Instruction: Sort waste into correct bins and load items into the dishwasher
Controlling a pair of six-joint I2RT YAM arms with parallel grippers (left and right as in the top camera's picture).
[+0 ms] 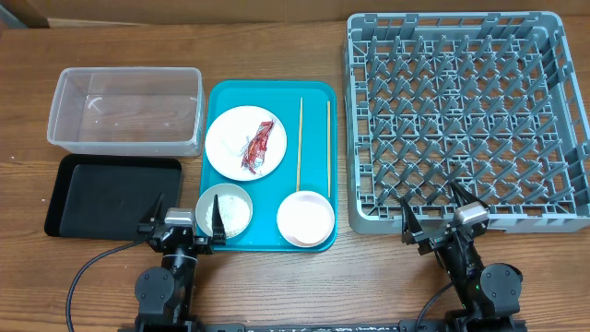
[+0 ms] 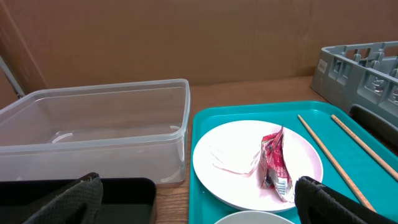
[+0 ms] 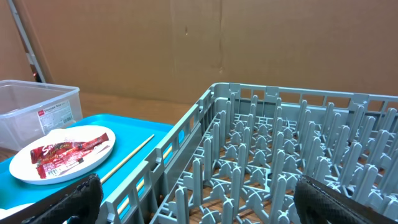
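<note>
A white plate [image 1: 226,138] on the teal tray [image 1: 267,92] carries a red wrapper [image 1: 257,148] and a thin white tissue [image 2: 231,158]. Two chopsticks [image 1: 300,143] lie right of the plate. A bowl holding white grains [image 1: 225,210] and another white bowl [image 1: 305,219] sit at the tray's front. The clear tub [image 1: 126,109] and black tray [image 1: 111,195] are at the left, the grey dish rack [image 1: 466,120] at the right. My left gripper [image 1: 184,214] is open and empty by the black tray. My right gripper [image 1: 433,207] is open and empty at the rack's front edge.
A brown cardboard wall [image 2: 186,37] stands behind the table. In the left wrist view the plate [image 2: 236,183], wrapper [image 2: 273,162] and tub [image 2: 93,130] lie ahead. In the right wrist view the rack's pegs [image 3: 280,143] fill the front.
</note>
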